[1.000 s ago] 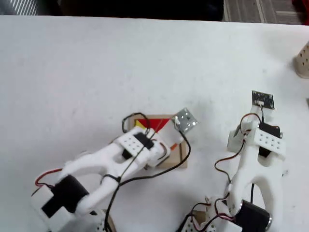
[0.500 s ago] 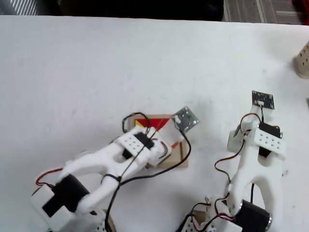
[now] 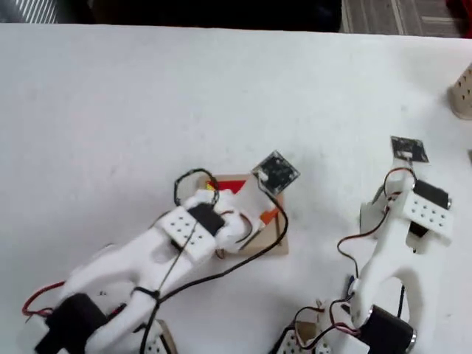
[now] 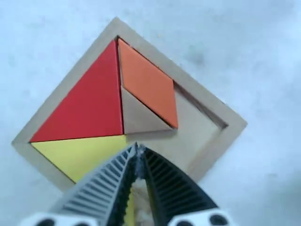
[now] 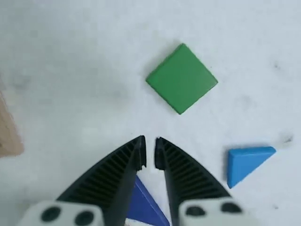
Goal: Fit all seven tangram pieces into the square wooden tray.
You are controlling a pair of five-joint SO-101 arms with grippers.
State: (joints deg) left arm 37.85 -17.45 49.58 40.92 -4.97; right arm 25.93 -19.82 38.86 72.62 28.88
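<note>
While four flat pieces lie in the wooden tray (image 4: 235, 126), three more wait outside it, so we think the job is about half done. The tray sits well in from the edges of the tabletop (image 5: 70, 70), about the middle of it. Inside are a big red triangle (image 4: 87, 106), a yellow triangle (image 4: 77, 153), a slanted orange piece (image 4: 150, 82) and a small pale triangle (image 4: 138, 115) that looks like plain wood. One corner of the tray shows bare wood.

We see the left end effector (image 4: 137, 149) over the tray, its ribbed fingers pressed together with nothing in them. The right end effector (image 5: 149, 150) is over the loose pieces. Its fingers are almost together, with only a thin gap, and they hold nothing.

Out on the tabletop are a green square (image 5: 182, 78), a light blue triangle (image 5: 244, 162) and a dark blue triangle (image 5: 146, 205) partly under the right fingers. All look smooth, thin and flat with sharp corners.

Next, we think the right fingers must spread, drop over one piece and pinch its edges. Thin, flat pieces may slip.
</note>
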